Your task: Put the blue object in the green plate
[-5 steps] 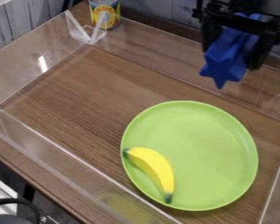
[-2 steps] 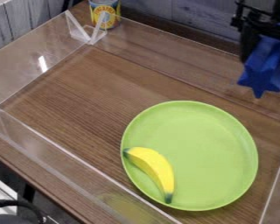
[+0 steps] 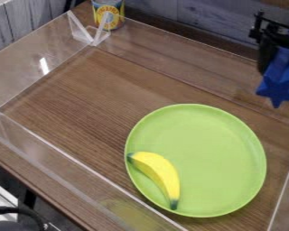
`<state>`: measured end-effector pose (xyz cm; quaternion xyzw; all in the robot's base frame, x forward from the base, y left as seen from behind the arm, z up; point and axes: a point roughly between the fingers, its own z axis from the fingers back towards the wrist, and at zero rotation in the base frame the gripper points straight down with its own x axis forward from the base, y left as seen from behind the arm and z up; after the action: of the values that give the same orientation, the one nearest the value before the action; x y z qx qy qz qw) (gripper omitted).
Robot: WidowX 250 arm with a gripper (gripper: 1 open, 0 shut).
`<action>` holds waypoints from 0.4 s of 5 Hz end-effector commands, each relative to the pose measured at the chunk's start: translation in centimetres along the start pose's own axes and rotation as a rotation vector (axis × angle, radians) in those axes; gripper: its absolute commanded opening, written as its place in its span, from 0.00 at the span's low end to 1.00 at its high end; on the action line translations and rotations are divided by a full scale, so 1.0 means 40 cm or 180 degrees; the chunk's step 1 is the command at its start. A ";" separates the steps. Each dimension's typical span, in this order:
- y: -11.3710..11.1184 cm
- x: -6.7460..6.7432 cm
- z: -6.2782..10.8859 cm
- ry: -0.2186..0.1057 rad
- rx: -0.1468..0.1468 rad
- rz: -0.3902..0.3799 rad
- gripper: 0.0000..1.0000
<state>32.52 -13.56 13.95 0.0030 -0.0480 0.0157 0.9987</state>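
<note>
Far left, low corner: dark cable [image 3: 17, 211], looped outside the clear side wall [image 3: 65, 170] of the work area. Up top, left of the middle, a can [image 3: 107, 13] with a yellow and blue label, and a clear triangular bracket of the side wall just beside it. Neither matters to the job.

Centre, towards the lower side: green plate [image 3: 219, 162], lying flat on the wooden surface [image 3: 80, 104]. Banana [image 3: 157, 175] on the plate's left part, slanting down to the right. Middle and right of the plate are bare; ample room there.

Upper right, against the edge of the view: blue block [image 3: 280, 78], stood roughly on end beneath the dark gripper [image 3: 278, 56]. Jaws appear closed on the block's upper part, the block hanging from them. Its height over the wood is hard to judge; part of the arm is cut off.

Step in hand, by judgement: the carry, pick-up made, placing not yet done. The block is beyond the plate, up and to the right, well apart from it. Next move calls for a swing back towards the plate's bare middle, keeping the block clear of the rim and the banana, then lowering and release.
</note>
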 end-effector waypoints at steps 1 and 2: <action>-0.020 0.022 0.033 -0.0192 -0.0095 -0.0025 0.00; -0.027 0.032 0.013 -0.0193 -0.0120 -0.0017 0.00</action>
<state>33.22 -14.07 12.48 -0.0006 -0.0463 0.0158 0.9988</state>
